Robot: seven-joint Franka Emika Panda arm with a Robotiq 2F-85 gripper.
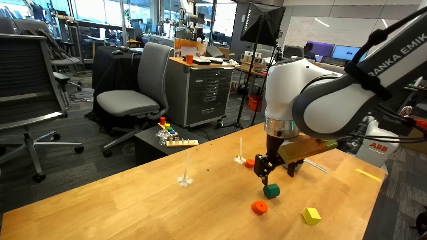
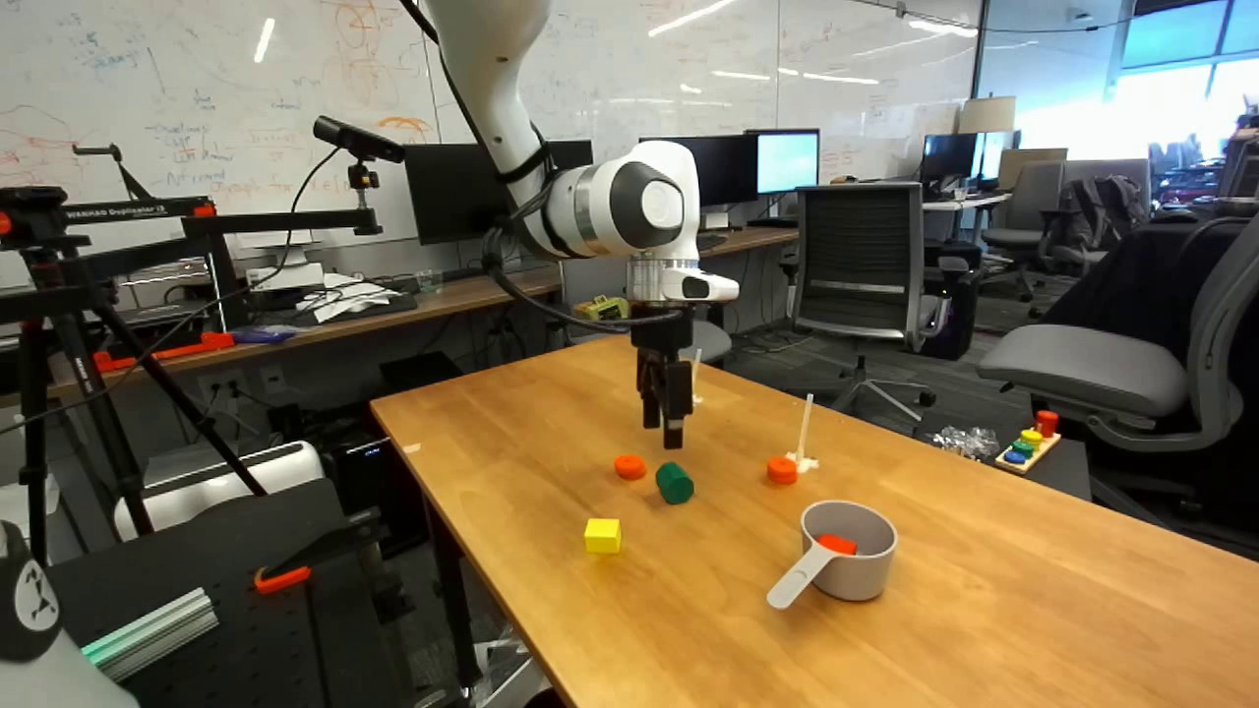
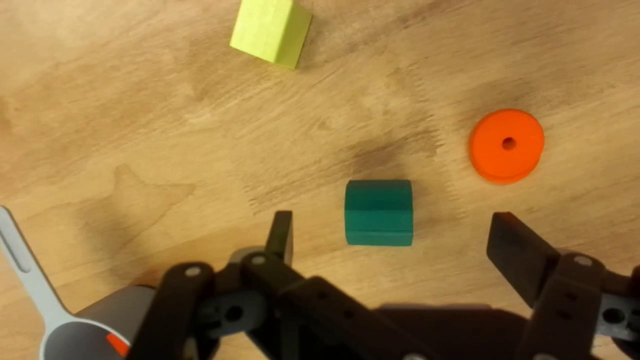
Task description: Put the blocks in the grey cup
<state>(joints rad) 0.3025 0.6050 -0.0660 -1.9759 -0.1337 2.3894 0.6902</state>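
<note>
Jaws apart, I am holding my gripper (image 1: pixel 278 177) over the worktop (image 1: pixel 116 206) in an exterior view; the green block (image 1: pixel 272 191) is lying just below, while the yellow block (image 1: pixel 312 216) is sitting nearer the right edge. In an exterior view the grey cup (image 2: pixel 870 580) is standing on the near part of the worktop, a red-orange block (image 2: pixel 837 544) resting inside; a round orange block (image 2: pixel 782 470) is lying beside a white stick (image 2: pixel 805 428) toward the right edge. In the wrist view the green block is showing between my spread fingers (image 3: pixel 522 257).

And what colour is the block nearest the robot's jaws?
Dark green. That block shows best in the wrist view.
</note>
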